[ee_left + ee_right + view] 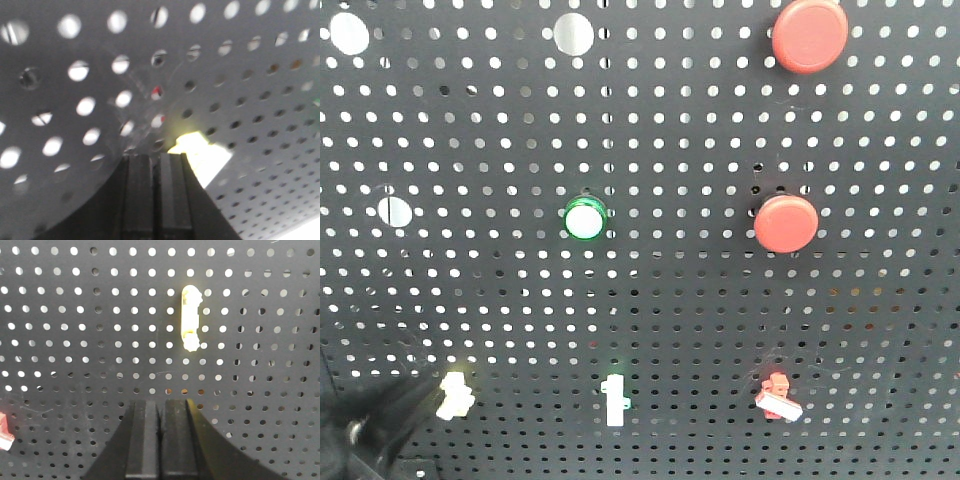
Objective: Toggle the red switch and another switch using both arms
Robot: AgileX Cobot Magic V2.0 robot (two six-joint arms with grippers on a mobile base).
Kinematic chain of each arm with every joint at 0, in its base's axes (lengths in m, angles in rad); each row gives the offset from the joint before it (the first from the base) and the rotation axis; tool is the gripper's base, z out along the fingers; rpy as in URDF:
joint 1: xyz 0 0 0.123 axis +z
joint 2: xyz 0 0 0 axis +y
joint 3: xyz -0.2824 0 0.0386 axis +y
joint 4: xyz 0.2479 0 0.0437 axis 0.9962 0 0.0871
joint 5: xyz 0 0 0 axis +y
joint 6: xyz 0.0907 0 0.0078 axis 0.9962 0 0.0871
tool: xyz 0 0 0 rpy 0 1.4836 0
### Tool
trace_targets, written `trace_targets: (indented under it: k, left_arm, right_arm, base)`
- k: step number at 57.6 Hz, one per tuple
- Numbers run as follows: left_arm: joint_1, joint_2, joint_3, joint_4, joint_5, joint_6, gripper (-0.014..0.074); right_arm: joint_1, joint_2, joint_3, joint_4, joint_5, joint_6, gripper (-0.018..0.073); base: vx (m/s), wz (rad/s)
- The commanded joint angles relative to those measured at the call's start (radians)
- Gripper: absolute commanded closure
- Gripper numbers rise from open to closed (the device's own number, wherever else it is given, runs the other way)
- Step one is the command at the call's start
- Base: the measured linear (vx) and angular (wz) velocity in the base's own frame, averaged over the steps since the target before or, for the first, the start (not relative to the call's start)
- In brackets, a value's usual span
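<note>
In the front view, the red switch sits low on the right of the pegboard, below a big red button. The pale yellow switch sits low on the left, and between them is a thin white toggle that you must leave alone. The left gripper is only a dark blur right beside the pale yellow switch, and you cannot tell from here if it touches. The right gripper is not in this view. In the left wrist view, the left gripper has its two fingers pressed together and holds nothing. The pale yellow switch glows just past the tips, a bit to the right. I think this arm is close, so slide a little right to meet the lever, push slowly with the closed tips, and stop when it flips. In the right wrist view, the right gripper is pressed together too and holds nothing. It points below a long yellow fixture, which is the wrong one. The red switch only peeks in at the left edge, well apart from the tips. I think you should move this arm across until the red switch is right in front of the fingers. Then nudge its tiny lever gently, because it is easy to miss.
</note>
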Motion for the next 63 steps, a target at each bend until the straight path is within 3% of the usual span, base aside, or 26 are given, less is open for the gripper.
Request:
trace_targets:
  k: [1, 20, 25, 32, 39, 44, 52, 56, 63]
  left_arm:
    - [-0.004, 0.006, 0.025, -0.031, -0.025, -0.004, 0.0594]
    - [-0.004, -0.169, 0.141, -0.029, -0.005, -0.004, 0.0594]
    - [-0.004, -0.270, 0.159, -0.029, 0.025, -0.004, 0.0594]
    - [-0.004, -0.404, 0.160, -0.029, 0.126, -0.004, 0.0594]
    - [-0.004, -0.531, 0.160, -0.023, 0.208, -0.001, 0.0594]
    - [-0.004, -0.600, 0.160, 0.010, 0.244, -0.001, 0.0594]
    - [-0.004, -0.667, 0.160, 0.119, 0.287, -0.001, 0.0594]
    - [-0.004, -0.679, 0.160, 0.161, 0.307, -0.002, 0.0594]
    - [-0.004, -0.680, 0.160, 0.163, 0.336, -0.002, 0.0594]
  right_arm:
    - [-0.005, 0.013, -0.032, 0.000, -0.078, -0.004, 0.0561]
    - [-0.005, 0.039, -0.032, 0.048, -0.075, -0.042, 0.0561]
    - [-0.003, 0.080, -0.032, 0.073, -0.075, -0.110, 0.0561]
    - [-0.003, 0.152, -0.032, 0.184, -0.076, -0.281, 0.0561]
    - [0.000, 0.246, -0.035, 0.404, -0.079, -0.522, 0.0561]
    - [0.050, 0.320, -0.038, 0.608, -0.078, -0.730, 0.0561]
    - [0.248, 0.442, -0.066, 0.931, -0.081, -1.160, 0.0561]
    - [0.352, 0.488, -0.081, 1.078, -0.172, -1.270, 0.0561]
    - [0.476, 0.545, -0.105, 1.263, -0.355, -1.437, 0.0561]
  base:
    - [0.00, 0.00]
    - [0.00, 0.00]
    - [0.00, 0.00]
    - [0.00, 0.00]
    - [0.00, 0.00]
    - [0.00, 0.00]
    - [0.00, 0.00]
    - [0.00, 0.00]
    - [0.00, 0.00]
